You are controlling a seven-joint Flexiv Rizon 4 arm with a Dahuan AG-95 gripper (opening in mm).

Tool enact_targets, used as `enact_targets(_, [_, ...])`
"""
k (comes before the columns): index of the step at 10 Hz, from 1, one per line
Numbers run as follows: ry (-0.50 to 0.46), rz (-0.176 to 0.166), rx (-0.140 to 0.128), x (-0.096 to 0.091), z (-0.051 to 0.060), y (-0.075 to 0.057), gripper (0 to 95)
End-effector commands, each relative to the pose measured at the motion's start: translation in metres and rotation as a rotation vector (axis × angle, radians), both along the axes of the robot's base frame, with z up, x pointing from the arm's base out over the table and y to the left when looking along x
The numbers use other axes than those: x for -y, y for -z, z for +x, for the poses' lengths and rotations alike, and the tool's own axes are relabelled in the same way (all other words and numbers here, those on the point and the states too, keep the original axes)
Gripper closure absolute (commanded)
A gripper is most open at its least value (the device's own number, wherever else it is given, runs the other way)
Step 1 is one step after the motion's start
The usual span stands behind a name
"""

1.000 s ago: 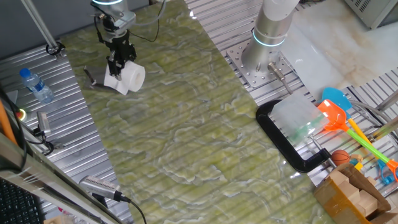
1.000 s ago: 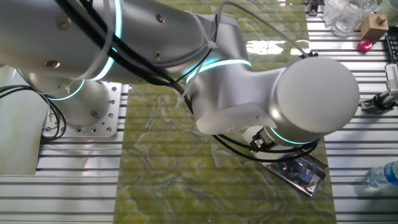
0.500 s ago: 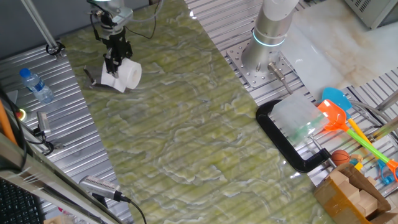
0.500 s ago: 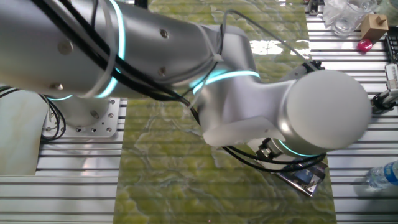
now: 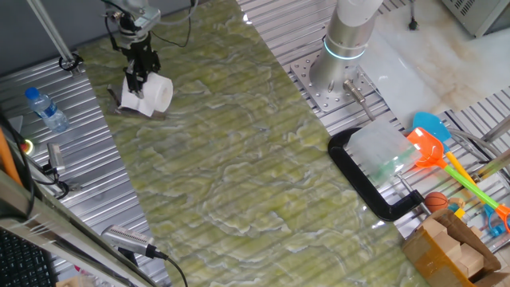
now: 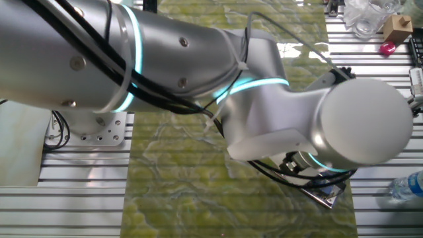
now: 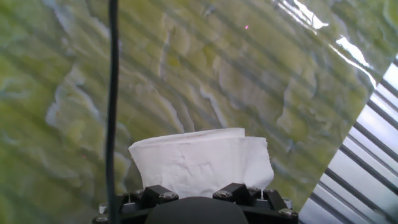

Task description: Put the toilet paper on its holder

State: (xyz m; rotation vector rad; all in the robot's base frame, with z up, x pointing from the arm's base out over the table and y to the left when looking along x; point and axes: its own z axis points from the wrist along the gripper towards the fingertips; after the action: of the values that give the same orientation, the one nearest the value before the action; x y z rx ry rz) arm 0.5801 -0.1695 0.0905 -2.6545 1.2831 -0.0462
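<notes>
Holder (image 5: 118, 102) mostly hidden behind toilet paper (image 5: 151, 93) clenched in claw (image 5: 134, 83), near surface's (image 5: 239, 159) far-left corner.

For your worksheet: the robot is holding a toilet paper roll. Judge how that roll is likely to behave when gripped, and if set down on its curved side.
The toilet paper looks plump and soft, so it probably squashes somewhat under the gripper rather than resisting stiffly. It seems light for its bulk, being wound tissue. Being cylindrical, it would likely roll on the smooth green mat if released on its curved side.
</notes>
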Motion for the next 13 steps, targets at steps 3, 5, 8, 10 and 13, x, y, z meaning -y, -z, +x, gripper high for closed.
enact_targets(3, [0.016, 0.004, -0.015, 0.0025, 0.0001, -0.0011, 95.0])
enact_targets(5, [0.028, 0.061, -0.056, 0.0025, 0.0001, -0.0011, 95.0])
enact_targets(8, [0.066, 0.035, -0.084, 0.0025, 0.0001, -0.0011, 95.0])
enact_targets(10, [0.067, 0.016, -0.079, 0.0025, 0.0001, -0.0011, 95.0])
enact_targets(13, [0.002, 0.014, -0.072, 0.0025, 0.0001, -0.0011, 95.0])
